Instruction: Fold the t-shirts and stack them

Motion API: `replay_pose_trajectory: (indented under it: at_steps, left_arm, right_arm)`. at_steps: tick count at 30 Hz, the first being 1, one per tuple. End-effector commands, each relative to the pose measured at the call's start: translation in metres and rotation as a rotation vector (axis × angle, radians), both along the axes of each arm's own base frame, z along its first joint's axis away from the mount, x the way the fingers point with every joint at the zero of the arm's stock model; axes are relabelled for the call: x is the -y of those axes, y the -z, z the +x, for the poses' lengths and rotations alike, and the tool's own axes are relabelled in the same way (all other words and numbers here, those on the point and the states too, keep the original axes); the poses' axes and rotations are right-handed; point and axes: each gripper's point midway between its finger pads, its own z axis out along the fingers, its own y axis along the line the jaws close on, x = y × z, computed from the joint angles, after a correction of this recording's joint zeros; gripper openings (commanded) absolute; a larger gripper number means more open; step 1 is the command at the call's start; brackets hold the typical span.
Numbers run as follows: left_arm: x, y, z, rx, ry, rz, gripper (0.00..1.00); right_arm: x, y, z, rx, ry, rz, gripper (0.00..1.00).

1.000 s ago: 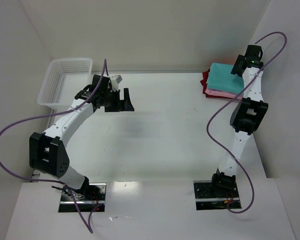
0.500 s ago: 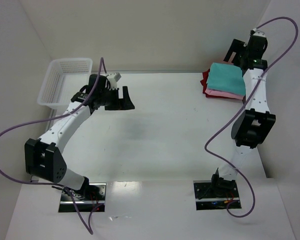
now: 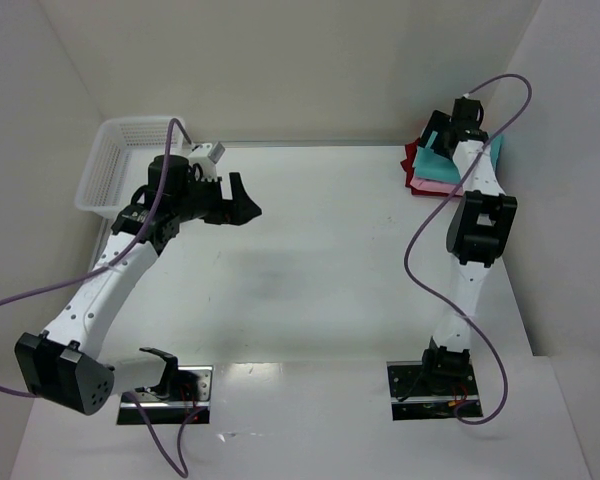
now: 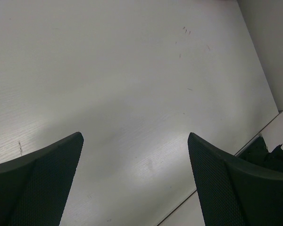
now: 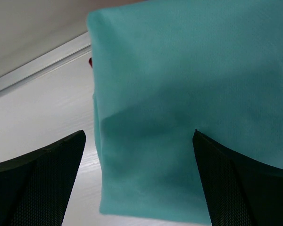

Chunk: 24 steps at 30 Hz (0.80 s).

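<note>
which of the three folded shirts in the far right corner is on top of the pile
The teal-green cloth t-shirt: it lies on top, while the pink cloth shirt and the red cloth shirt show only as edges beneath it.

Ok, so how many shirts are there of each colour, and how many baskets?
Teal shirt: 1
Pink shirt: 1
Red shirt: 1
White basket: 1
Total: 4 things
</note>
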Motion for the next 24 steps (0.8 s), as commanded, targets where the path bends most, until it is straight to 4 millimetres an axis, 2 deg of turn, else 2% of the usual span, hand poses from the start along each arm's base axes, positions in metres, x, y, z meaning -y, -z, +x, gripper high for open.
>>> replay_pose_trajectory:
  at_steps: [1, 3, 5, 7, 9, 10, 13, 15, 16, 17, 20, 21, 23, 24]
  left_arm:
    - [-0.001, -0.011, 0.002, 0.043, 0.014, 0.009, 0.99]
    - [-0.001, -0.011, 0.004, 0.042, 0.014, 0.010, 0.99]
    - [0.000, -0.008, 0.006, 0.033, 0.014, 0.012, 0.99]
    - [0.001, -0.010, 0.006, 0.040, 0.021, 0.006, 0.99]
    - [0.002, -0.011, 0.008, 0.041, 0.022, 0.005, 0.99]
    - [0.004, -0.013, 0.009, 0.043, 0.025, -0.006, 0.99]
    - [0.006, -0.010, 0.009, 0.026, 0.030, -0.015, 0.99]
    - [0.007, -0.011, 0.011, 0.027, 0.031, -0.016, 0.99]
    - [0.007, -0.011, 0.011, 0.026, 0.031, -0.016, 0.99]
    - [0.007, -0.011, 0.011, 0.026, 0.031, -0.016, 0.99]
    - [0.007, -0.011, 0.011, 0.026, 0.031, -0.016, 0.99]
    - [0.008, -0.011, 0.010, 0.025, 0.038, -0.020, 0.99]
    - [0.008, -0.014, 0.009, 0.032, 0.039, -0.022, 0.99]
    - [0.007, -0.014, 0.007, 0.039, 0.042, -0.018, 0.99]
  right_arm:
    - [0.017, -0.021, 0.014, 0.042, 0.059, -0.036, 1.00]
    - [0.019, -0.024, 0.014, 0.032, 0.063, -0.048, 1.00]
    - [0.020, -0.040, 0.012, 0.061, 0.071, -0.059, 1.00]
    - [0.020, -0.073, 0.010, 0.126, 0.073, -0.069, 1.00]
    - [0.026, -0.091, 0.005, 0.156, 0.084, -0.074, 1.00]
    - [0.031, -0.109, 0.004, 0.192, 0.093, -0.080, 1.00]
    - [0.038, -0.123, -0.001, 0.208, 0.121, -0.113, 1.00]
    - [0.049, -0.120, -0.004, 0.195, 0.170, -0.154, 1.00]
    - [0.053, -0.111, -0.005, 0.174, 0.181, -0.170, 1.00]
    - [0.062, -0.099, -0.008, 0.147, 0.202, -0.178, 1.00]
    - [0.069, -0.067, -0.008, 0.086, 0.210, -0.174, 1.00]
    - [0.075, -0.048, -0.010, 0.050, 0.222, -0.174, 1.00]
    - [0.078, -0.029, -0.009, 0.020, 0.230, -0.178, 1.00]
    - [0.078, -0.010, -0.008, -0.010, 0.229, -0.175, 1.00]
